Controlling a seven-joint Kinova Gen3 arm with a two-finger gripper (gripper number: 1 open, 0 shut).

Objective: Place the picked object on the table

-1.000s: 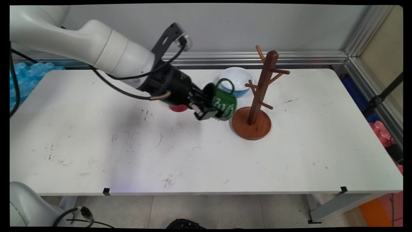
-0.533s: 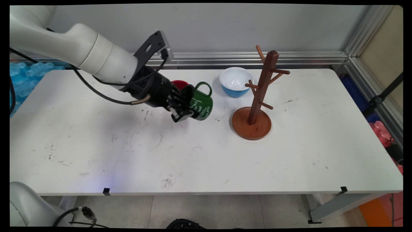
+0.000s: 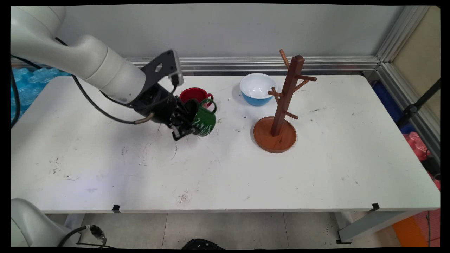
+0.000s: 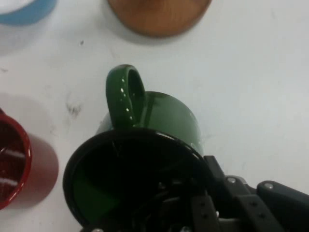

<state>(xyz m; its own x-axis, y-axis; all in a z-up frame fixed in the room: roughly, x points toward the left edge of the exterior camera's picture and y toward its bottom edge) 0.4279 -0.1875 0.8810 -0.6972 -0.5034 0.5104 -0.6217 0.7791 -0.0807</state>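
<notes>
My gripper (image 3: 186, 127) is shut on the rim of a green mug (image 3: 204, 121) with white lettering, one finger inside the mug and one outside. The mug tilts on its side just above the table, its handle (image 3: 211, 104) pointing up and back. In the hand view the green mug (image 4: 159, 125) fills the lower middle, its handle (image 4: 125, 94) toward the top, and my gripper (image 4: 188, 212) grips its dark rim. A red mug (image 3: 194, 95) stands close behind the green one, and it shows at the left edge as red mug (image 4: 17, 166).
A wooden mug tree (image 3: 281, 102) with bare pegs stands on its round base (image 3: 275, 135) right of centre. A blue bowl with white inside (image 3: 257, 88) sits behind it. In the hand view the base (image 4: 159, 17) and bowl (image 4: 21, 9) lie along the top edge.
The gripper has carried the green mug leftward and lower, away from the mug tree, to a spot just in front of the red mug. The red mug is now uncovered.
</notes>
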